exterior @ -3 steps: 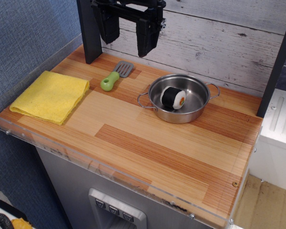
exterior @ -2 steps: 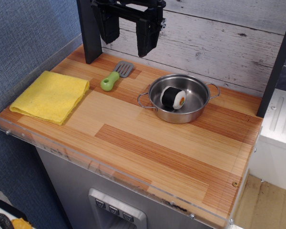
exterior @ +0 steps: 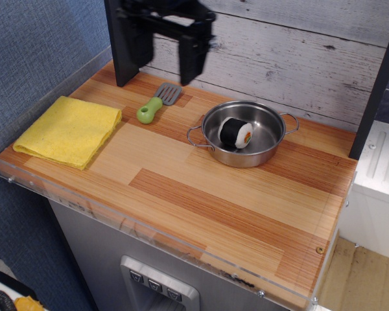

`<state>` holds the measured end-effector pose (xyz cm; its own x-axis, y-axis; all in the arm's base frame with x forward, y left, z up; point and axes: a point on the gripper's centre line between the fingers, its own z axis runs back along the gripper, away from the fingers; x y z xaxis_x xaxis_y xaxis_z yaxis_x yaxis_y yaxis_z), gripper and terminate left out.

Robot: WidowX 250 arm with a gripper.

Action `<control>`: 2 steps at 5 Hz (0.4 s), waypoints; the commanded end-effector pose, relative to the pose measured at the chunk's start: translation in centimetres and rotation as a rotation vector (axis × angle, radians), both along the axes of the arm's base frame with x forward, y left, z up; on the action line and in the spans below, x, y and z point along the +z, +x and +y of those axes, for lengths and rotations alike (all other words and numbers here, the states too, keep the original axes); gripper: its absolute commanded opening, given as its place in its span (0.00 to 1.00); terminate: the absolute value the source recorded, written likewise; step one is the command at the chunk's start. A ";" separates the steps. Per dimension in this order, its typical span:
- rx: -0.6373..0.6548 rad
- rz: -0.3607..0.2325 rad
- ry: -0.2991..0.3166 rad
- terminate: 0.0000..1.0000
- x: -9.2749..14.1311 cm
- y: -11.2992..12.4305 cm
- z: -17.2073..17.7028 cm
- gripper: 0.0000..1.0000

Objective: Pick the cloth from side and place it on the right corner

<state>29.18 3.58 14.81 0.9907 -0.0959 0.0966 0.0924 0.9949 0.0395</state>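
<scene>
Two open jaws (exterior: 163, 55) shifted left, blurred, cloth (exterior: 69, 130) unmoved

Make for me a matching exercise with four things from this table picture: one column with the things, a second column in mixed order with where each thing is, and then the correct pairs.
Things:
1. cloth
2. spatula
3. sushi roll
4. gripper

Places:
A. inside the steel pan
B. in the air above the back of the table, touching nothing
C. flat at the left end of the table
D. lying on the table between the cloth and the pan, near the back wall

Pairs: 1-C, 2-D, 3-A, 4-B
</scene>
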 end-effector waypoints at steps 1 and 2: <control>0.025 -0.025 0.066 0.00 -0.6 -1.1 5.1 1.00; 0.043 -0.064 0.093 0.00 -1.7 -2.0 6.9 1.00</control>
<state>27.09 10.07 11.47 0.9923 -0.0650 0.1056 0.0535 0.9927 0.1085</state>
